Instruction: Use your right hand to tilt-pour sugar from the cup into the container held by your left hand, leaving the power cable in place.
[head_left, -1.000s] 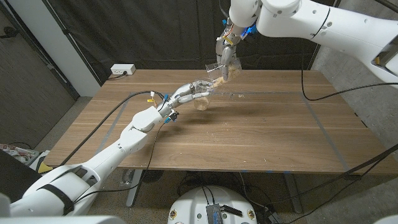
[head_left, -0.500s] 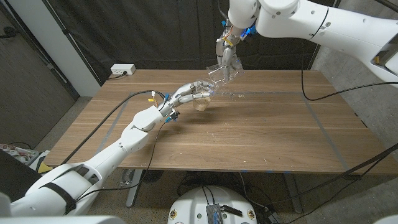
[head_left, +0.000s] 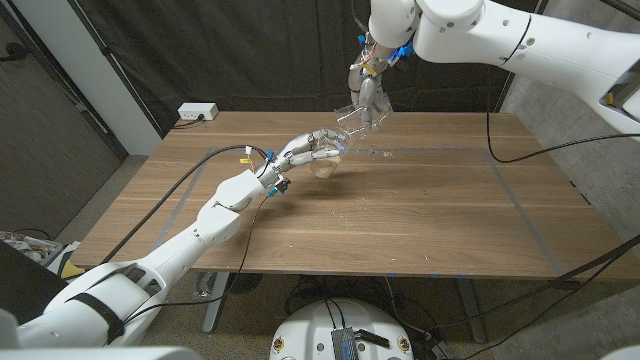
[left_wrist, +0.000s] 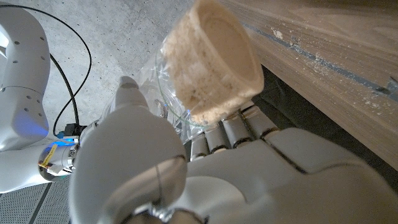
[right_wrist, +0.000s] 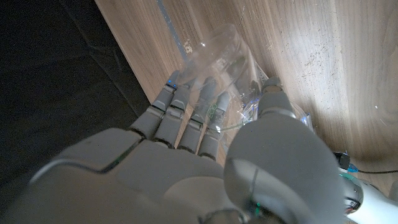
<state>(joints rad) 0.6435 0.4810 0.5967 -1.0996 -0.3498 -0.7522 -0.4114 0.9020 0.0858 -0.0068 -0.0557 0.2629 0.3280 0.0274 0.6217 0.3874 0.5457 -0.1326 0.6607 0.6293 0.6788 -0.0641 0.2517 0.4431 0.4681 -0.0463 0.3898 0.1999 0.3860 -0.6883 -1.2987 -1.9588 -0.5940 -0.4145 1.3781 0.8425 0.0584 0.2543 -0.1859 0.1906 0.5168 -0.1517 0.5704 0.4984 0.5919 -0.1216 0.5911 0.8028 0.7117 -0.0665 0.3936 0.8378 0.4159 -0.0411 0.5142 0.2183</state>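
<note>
My cup (head_left: 352, 115) is clear and hard to make out, tipped above the container (head_left: 325, 162); I can't tell whether any sugar is left in it. A second ago tan sugar showed in it; now it looks empty. My right hand (head_left: 366, 96) grips it from above. My left hand (head_left: 305, 150) clasps the sugar-filled container over the surface (head_left: 420, 210).

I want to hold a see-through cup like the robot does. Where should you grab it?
Around its side wall, as the right hand does: fingers on one side, thumb opposite. The clear cup is round and tilted, so a side grip leaves the rim free.
</note>
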